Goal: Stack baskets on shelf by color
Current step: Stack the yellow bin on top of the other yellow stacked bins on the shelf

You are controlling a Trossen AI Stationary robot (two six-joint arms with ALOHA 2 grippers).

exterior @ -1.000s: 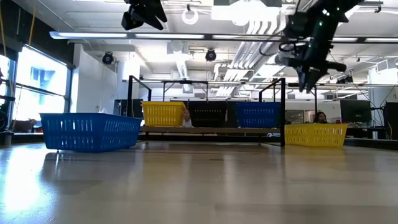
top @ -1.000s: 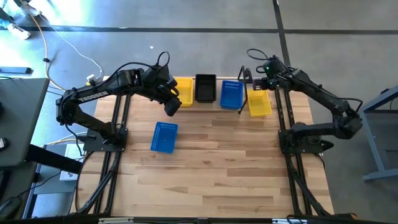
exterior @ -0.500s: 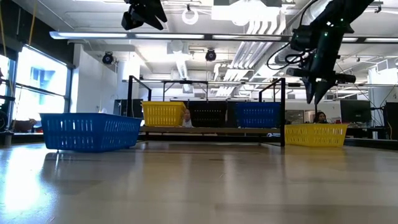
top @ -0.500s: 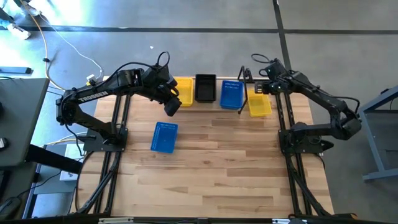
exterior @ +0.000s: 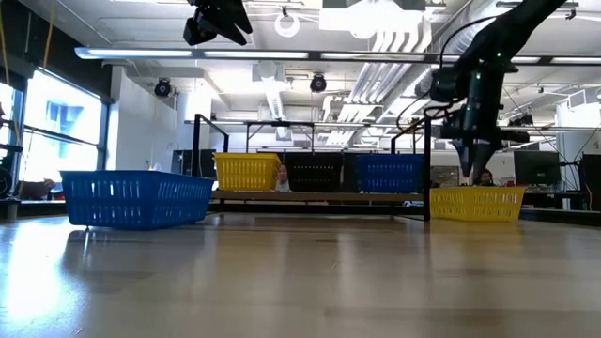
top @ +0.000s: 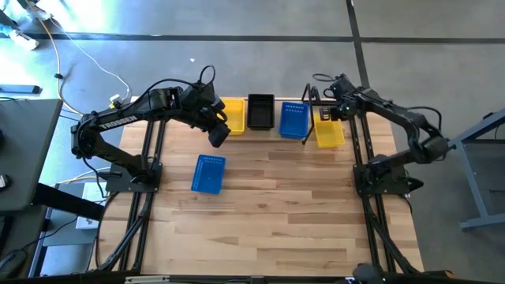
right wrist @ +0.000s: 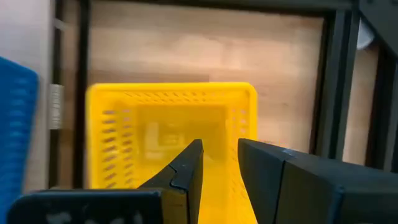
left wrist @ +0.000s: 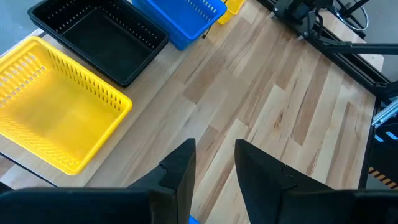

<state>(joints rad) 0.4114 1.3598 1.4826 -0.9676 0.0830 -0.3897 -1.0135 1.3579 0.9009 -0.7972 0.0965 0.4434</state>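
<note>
On the shelf (top: 264, 126), at the table's far edge, a yellow basket (top: 234, 116), a black basket (top: 260, 110) and a blue basket (top: 293, 120) rest on their bottoms in a row. A second yellow basket (top: 329, 131) sits on the tabletop just right of the shelf's end loop. Another blue basket (top: 208, 173) lies on the table, left of centre. My right gripper (exterior: 467, 161) hangs just above that second yellow basket (right wrist: 171, 130), pointing down, its fingers narrowly open. My left gripper (top: 218, 132) is raised near the shelf's left end, narrowly open (left wrist: 214, 155), holding nothing.
The shelf's upright black wire loop (top: 308, 110) stands between the shelved blue basket and the yellow one on the table. Black frame rails (right wrist: 331, 81) run close beside my right gripper. Bare wooden tabletop (top: 284, 213) spreads toward the near edge. A person shows far behind (exterior: 485, 176).
My right gripper has come down from well above the shelf's right end toward the yellow basket on the table, and now hangs just over it. My left arm and all the baskets have stayed where they were.
</note>
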